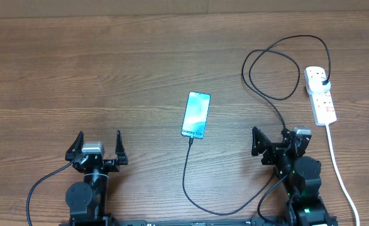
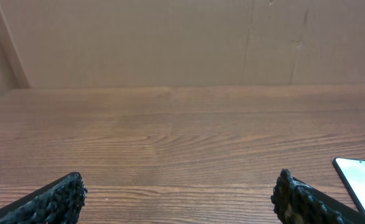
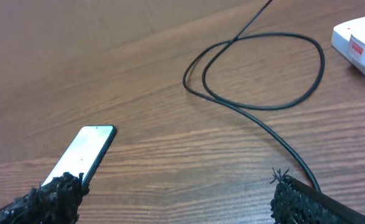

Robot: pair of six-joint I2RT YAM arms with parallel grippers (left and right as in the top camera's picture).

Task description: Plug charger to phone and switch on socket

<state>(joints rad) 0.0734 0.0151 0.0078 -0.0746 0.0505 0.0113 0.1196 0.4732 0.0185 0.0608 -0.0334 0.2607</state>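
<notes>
Phone (image 1: 196, 115) lies screen-up and lit, mid-table. Charger (image 1: 183, 176) tip sits at the phone's near edge. The cable curves round past the right gripper (image 1: 276, 139) and loops to its plug on the socket (image 1: 325, 108), far right. Left gripper (image 1: 98, 145): 2 fingers spread wide, empty. Right gripper: fingers apart, holding nothing. Cannot tell switch position.

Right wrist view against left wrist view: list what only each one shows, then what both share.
Only the right wrist view shows the looped thin black charger cable, a corner of the white plastic power strip and the open right gripper. Only the left wrist view shows the open left gripper. Both show the brown wooden table and the slim phone with a lit light-blue screen, cut to a corner in the left wrist view.
</notes>
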